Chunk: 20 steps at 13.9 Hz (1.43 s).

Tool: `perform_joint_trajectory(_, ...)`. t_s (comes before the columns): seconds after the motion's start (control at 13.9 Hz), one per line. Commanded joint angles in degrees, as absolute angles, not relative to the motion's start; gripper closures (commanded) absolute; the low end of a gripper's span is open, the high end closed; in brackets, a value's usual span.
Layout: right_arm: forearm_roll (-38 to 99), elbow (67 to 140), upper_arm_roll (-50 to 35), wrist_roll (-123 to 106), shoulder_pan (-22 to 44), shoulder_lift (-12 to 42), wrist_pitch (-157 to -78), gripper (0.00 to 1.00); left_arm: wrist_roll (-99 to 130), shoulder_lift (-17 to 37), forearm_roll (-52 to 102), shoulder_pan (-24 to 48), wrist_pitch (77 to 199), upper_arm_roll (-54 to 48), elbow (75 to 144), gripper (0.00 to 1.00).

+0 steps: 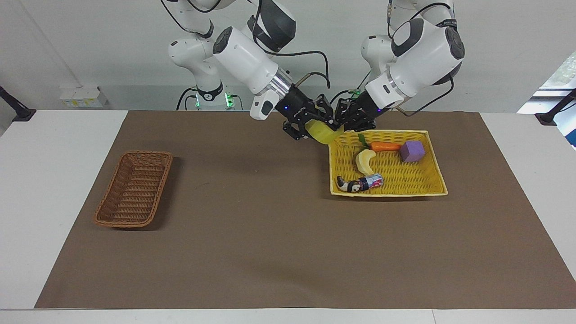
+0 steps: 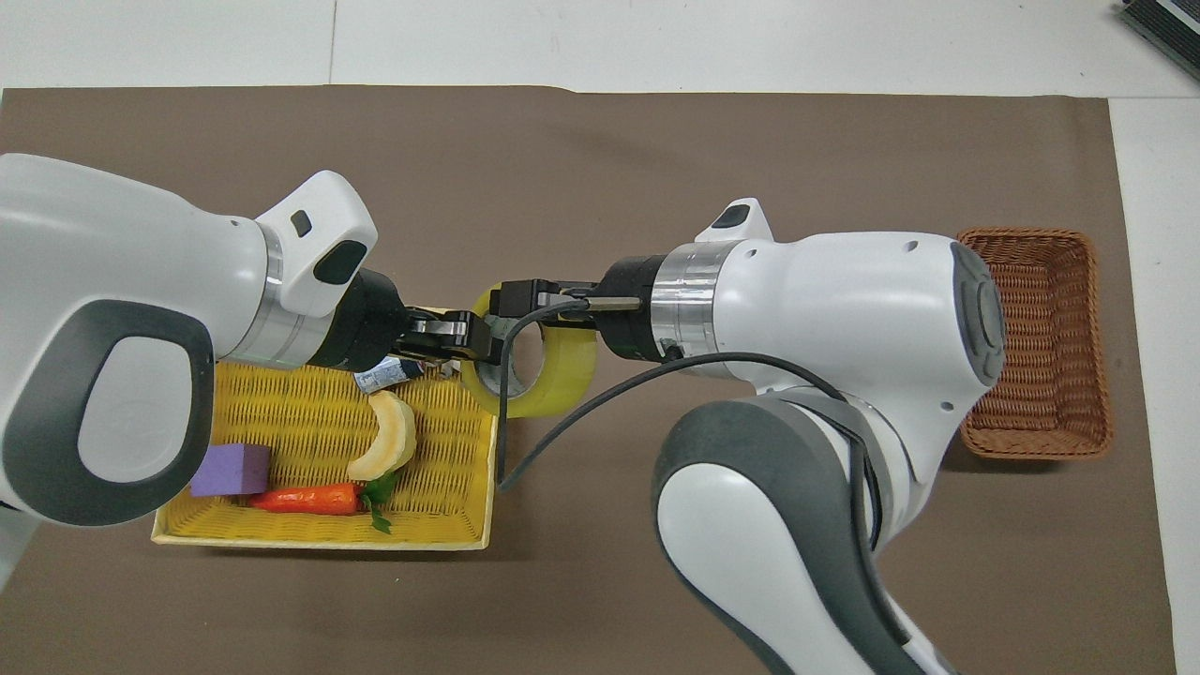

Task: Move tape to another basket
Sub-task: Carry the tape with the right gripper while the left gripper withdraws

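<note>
The yellow tape roll (image 1: 322,132) hangs in the air between my two grippers, over the table just beside the yellow tray; it also shows in the overhead view (image 2: 548,382). My left gripper (image 1: 341,124) is shut on the roll's wall at the tray's side (image 2: 474,343). My right gripper (image 1: 313,128) is right at the roll from the basket's side (image 2: 516,314), touching it. The brown wicker basket (image 1: 134,189) stands empty at the right arm's end of the table (image 2: 1034,342).
The flat yellow woven tray (image 1: 435,155) at the left arm's end holds a purple cube (image 1: 412,151), a carrot (image 1: 385,146), a banana slice (image 1: 365,161) and a small printed tube (image 1: 360,183). Brown mat lies between tray and basket.
</note>
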<state>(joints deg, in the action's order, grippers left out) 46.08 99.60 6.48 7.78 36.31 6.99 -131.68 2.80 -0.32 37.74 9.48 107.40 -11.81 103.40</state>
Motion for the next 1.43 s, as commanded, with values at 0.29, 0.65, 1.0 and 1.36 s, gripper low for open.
perform_joint_trajectory(0.29, 46.7, 101.4, 6.2, 6.9, 34.2, 4.7, -127.2, 1.00, 3.9, -3.0, 38.7, 8.1, 108.5, -11.2, 104.0, 0.00)
perform_joint_trajectory(0.65, 45.1, 101.4, 6.2, 3.4, 27.3, 1.8, -117.7, 1.00, 3.3, -3.5, 35.1, 3.6, 106.6, -10.8, 103.8, 0.00)
perform_joint_trajectory(1.0, 45.0, 101.4, 6.2, -11.3, 10.8, 0.2, -101.2, 1.00, 3.0, -2.7, 24.7, -1.0, 106.5, -10.8, 102.3, 0.00)
perform_joint_trajectory(1.36, 39.4, 101.3, 6.3, -19.0, -3.8, -0.3, -91.2, 1.00, 2.9, -2.6, 9.2, -3.9, 104.5, -10.8, 100.0, 0.00)
